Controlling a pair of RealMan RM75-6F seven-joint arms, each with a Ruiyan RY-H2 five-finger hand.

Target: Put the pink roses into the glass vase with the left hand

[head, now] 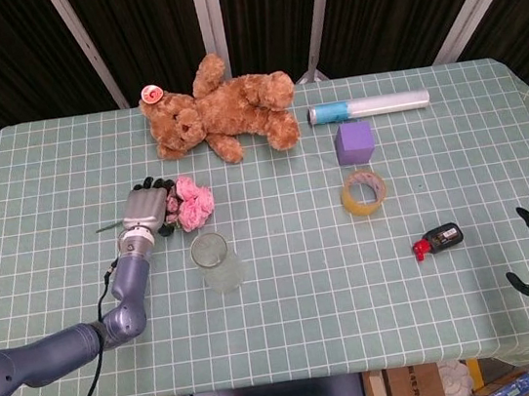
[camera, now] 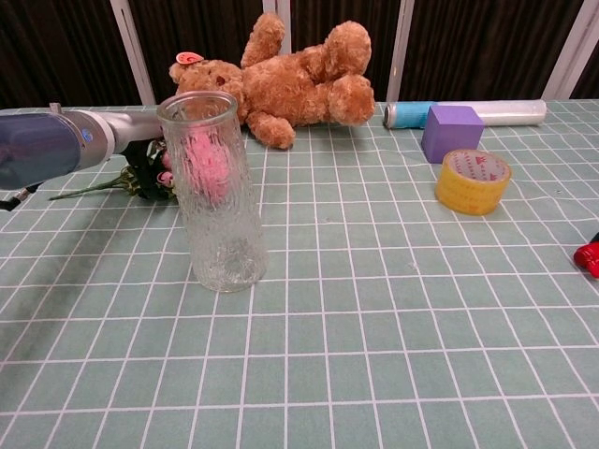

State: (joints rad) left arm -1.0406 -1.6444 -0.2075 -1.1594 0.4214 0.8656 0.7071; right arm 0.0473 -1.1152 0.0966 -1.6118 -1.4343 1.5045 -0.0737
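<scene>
On the green checked table (head: 282, 255) our left hand (head: 145, 209) covers the pink roses (head: 193, 204), blooms toward three o'clock, grasp unclear

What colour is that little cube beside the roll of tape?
The cube is purple, clearest in the chest view, just behind the yellow tape roll.
</scene>
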